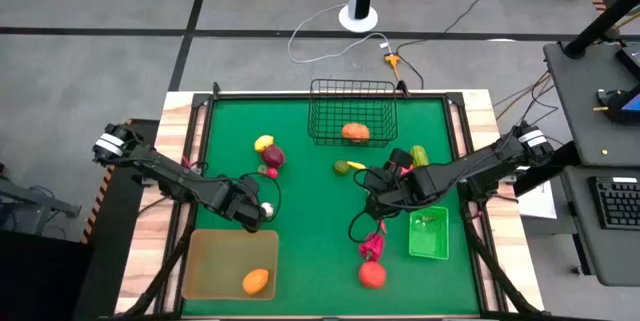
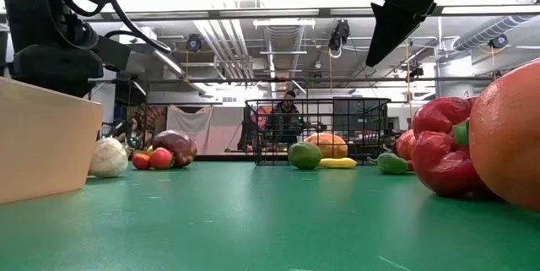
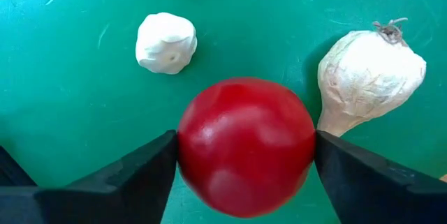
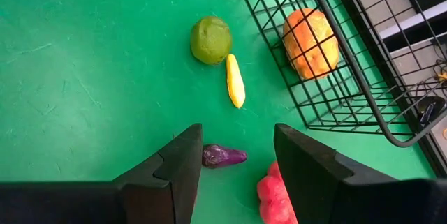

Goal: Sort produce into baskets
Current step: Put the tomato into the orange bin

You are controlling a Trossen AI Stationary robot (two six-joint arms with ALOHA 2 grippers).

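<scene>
While most toy produce lies loose on the green table (image 1: 300,221), the high view shows one orange piece in the black wire-mesh basket (image 1: 352,93), another in the flat tan tray (image 1: 210,271), and a green piece in the bright green plastic bin (image 1: 445,246). Low view: scattered pieces wait. Left wrist: left gripper (image 3: 244,165) pinches a glossy red tomato (image 3: 244,144). Right wrist: right gripper (image 4: 237,155) hangs spread, empty.

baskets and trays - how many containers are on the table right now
3: the black wire basket at the far edge, the tan tray at the near left corner, and the green bin near right. None looks hidden.
</scene>
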